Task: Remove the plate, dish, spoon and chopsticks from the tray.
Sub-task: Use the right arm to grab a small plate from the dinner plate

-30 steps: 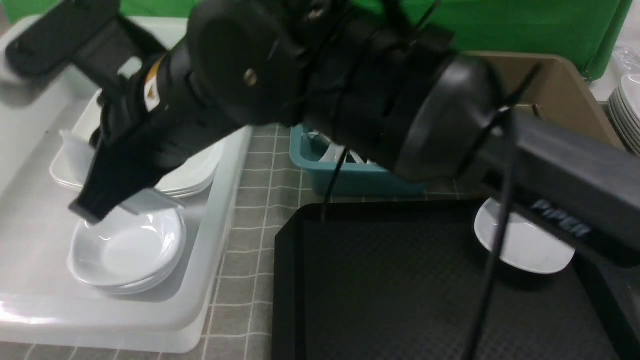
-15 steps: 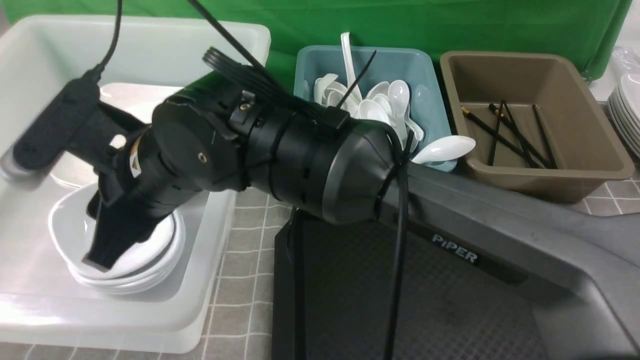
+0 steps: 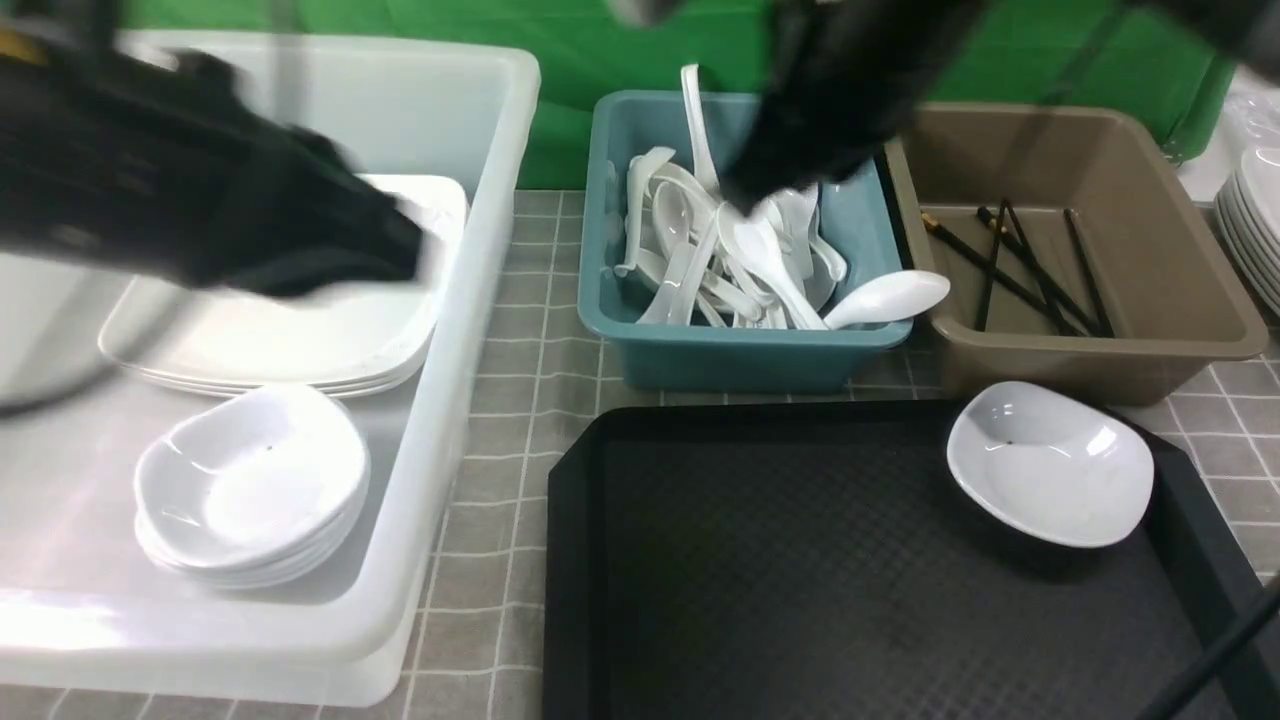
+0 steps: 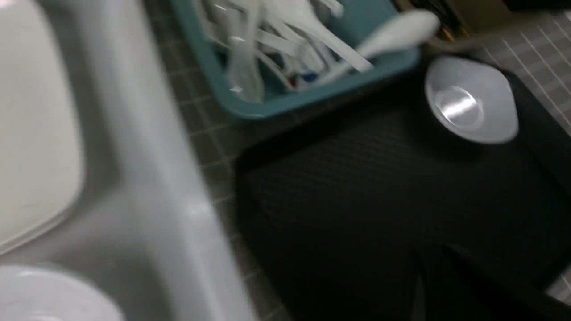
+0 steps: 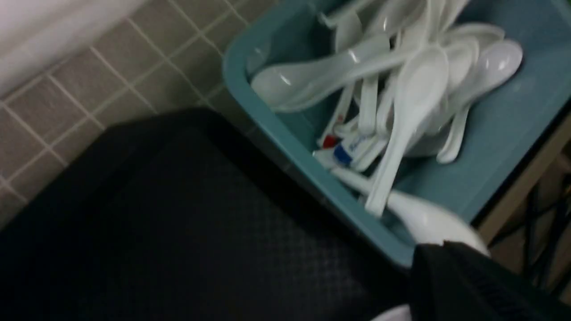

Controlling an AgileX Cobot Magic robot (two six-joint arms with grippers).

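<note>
The black tray (image 3: 760, 560) holds one small white dish (image 3: 1050, 465) near its far right corner, also seen in the left wrist view (image 4: 470, 100). Large flat plates (image 3: 300, 330) lie stacked in the white tub. White spoons (image 3: 720, 250) fill the teal tub, and one spoon (image 3: 890, 297) hangs over its rim. Black chopsticks (image 3: 1020, 270) lie in the brown tub. My left gripper (image 3: 400, 250) is a blurred dark shape over the plates, shut and empty (image 4: 424, 276). My right gripper (image 3: 750, 190) hangs blurred above the spoons, shut with nothing in it (image 5: 430, 249).
The white tub (image 3: 480, 300) at the left also holds a stack of small deep dishes (image 3: 250, 490). The teal tub (image 3: 740, 360) and brown tub (image 3: 1100, 350) stand behind the tray. More white plates (image 3: 1255, 230) sit at the far right edge. Grey tiled cloth covers the table.
My right arm has pulled away from the stack of small dishes, leaving a dish flat on it, and swung back over the teal tub. Its jaws have shut.
</note>
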